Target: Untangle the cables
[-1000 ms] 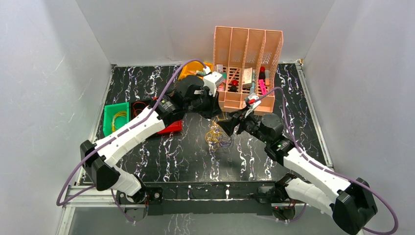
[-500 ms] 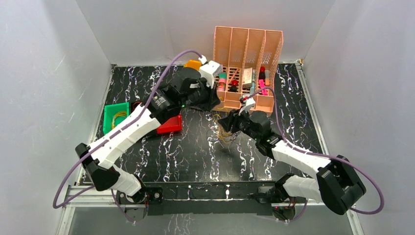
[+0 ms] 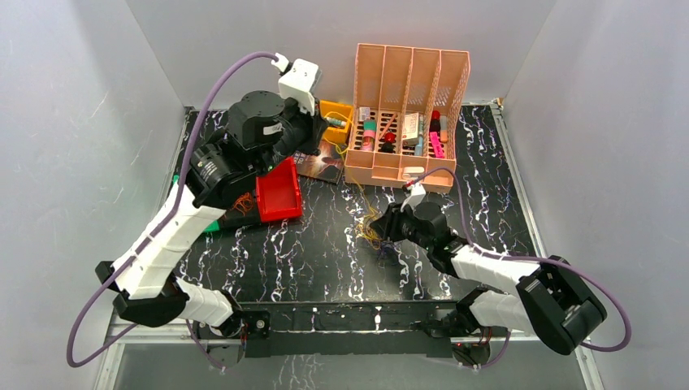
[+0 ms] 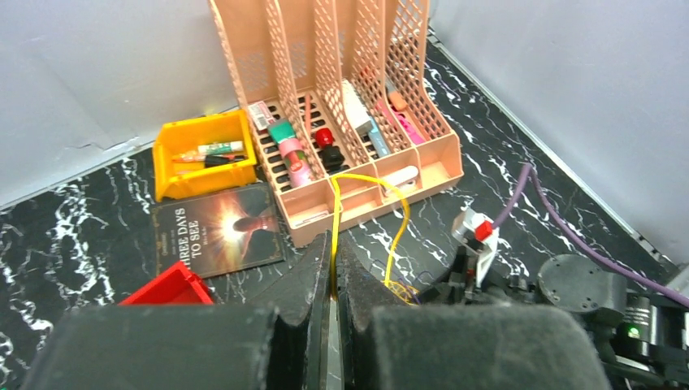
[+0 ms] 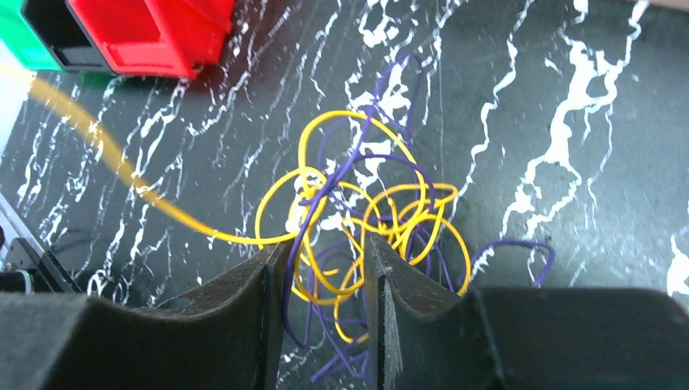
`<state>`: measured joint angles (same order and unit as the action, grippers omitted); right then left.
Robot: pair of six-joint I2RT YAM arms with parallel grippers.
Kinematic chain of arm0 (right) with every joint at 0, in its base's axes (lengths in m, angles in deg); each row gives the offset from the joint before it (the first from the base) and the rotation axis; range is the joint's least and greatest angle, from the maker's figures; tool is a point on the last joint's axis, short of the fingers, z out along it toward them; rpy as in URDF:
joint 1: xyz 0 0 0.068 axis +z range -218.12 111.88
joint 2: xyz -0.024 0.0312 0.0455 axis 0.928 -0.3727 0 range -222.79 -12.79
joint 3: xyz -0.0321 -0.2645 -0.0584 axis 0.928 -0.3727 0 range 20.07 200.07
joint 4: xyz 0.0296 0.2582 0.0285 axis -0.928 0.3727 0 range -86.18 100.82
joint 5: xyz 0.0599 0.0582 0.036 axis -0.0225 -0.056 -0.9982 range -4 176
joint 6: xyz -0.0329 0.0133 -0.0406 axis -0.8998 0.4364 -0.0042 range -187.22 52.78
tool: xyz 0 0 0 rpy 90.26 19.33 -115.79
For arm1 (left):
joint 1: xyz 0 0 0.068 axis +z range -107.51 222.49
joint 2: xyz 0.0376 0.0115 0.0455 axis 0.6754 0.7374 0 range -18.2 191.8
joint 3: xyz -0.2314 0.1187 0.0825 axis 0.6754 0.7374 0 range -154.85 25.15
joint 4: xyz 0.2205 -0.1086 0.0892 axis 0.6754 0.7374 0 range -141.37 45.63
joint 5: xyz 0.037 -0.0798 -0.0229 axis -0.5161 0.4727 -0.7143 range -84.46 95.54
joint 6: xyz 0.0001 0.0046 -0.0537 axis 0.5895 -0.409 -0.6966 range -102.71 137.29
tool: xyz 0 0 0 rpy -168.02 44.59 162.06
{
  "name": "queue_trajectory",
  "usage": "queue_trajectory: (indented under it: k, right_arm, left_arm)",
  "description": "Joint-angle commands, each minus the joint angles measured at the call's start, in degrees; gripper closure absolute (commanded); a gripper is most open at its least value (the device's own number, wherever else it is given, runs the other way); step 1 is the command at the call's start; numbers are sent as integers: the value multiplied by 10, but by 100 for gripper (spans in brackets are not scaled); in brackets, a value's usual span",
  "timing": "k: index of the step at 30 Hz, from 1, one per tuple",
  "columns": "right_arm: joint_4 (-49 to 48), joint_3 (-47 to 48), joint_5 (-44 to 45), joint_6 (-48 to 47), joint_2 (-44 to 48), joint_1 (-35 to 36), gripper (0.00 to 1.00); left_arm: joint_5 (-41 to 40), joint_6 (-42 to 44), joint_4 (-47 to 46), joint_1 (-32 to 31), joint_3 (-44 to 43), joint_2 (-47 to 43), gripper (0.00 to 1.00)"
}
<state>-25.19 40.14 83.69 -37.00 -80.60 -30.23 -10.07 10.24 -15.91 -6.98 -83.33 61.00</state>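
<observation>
Change: the left arm [image 3: 180, 218] has swung up and back toward the far-left corner since a second ago, trailing a yellow cable [image 4: 335, 213] from the cables [image 3: 371, 231] on the counter [image 3: 317, 252].
Left wrist only: the left gripper [image 4: 331, 272] is pressed together, pinching that yellow cable.
Right wrist only: the right gripper [image 5: 321, 260] is part-spread, straddling yellow and purple loops; it seems barely to touch them.
</observation>
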Motion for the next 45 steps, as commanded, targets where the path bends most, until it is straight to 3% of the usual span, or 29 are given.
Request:
queue_trajectory:
  k: [1,16,31,45]
  right_arm:
    - [9,-30,6,6,33,0,55]
    - [33,-79,23,6,40,0,50]
    - [16,-105,25,8,29,-1,48]
    - [7,-105,23,5,-4,-1,48]
  left_arm:
    - [-45,30,16,-2,-28,-22,100]
    - [-113,146,10,-2,-209,40,100]
    - [-187,351,-251,-2,-196,23,100]
    - [-220,567,-424,-2,-272,92,100]
